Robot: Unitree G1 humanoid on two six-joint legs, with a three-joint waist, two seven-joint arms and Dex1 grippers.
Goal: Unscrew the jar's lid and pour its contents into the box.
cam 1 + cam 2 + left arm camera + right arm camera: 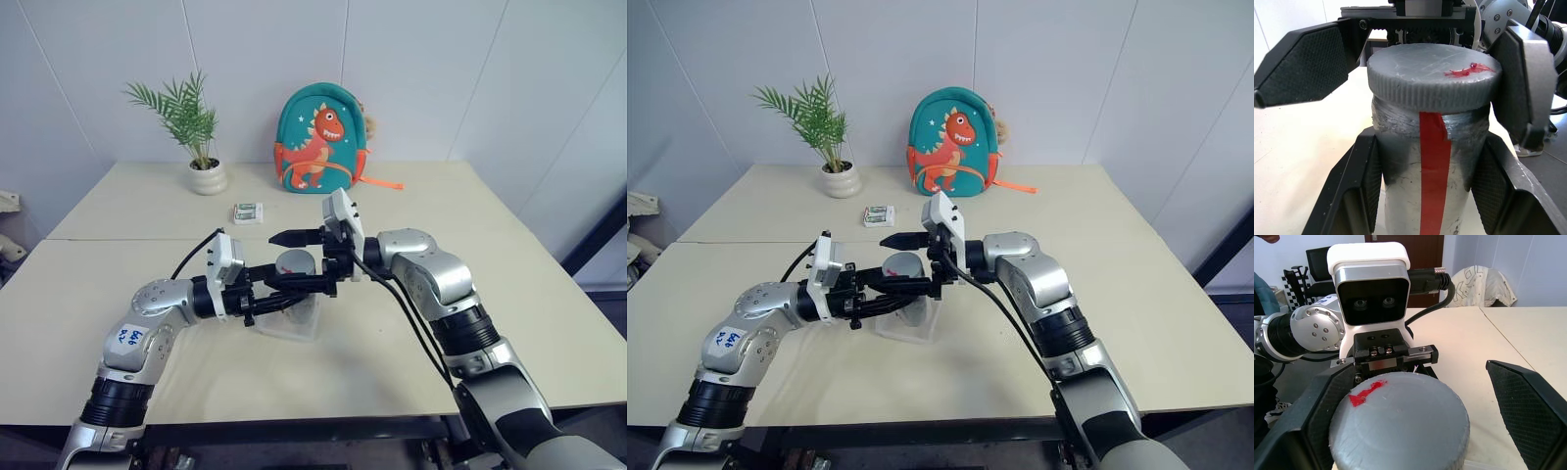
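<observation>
We see the jar [1425, 176] held above the box [290, 323] near the table's [509, 323] middle, its grey lid [1434, 74] still on. Our left gripper [1425, 196] clamps the jar's body. Our right gripper [1415, 411] straddles the lid, fingers spread wide, one pad close beside it.

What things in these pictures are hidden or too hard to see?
- The contents: in the left wrist view the jar has cloudy walls with red tape, so nothing inside shows.
- The jar's bottom: cut off by the left wrist view's edge.
- The box: in the head views, the jar and the left gripper cover its upper part.
- The small packet: its writing is too small to read.
- Whether the right gripper touches the lid: cannot tell.
</observation>
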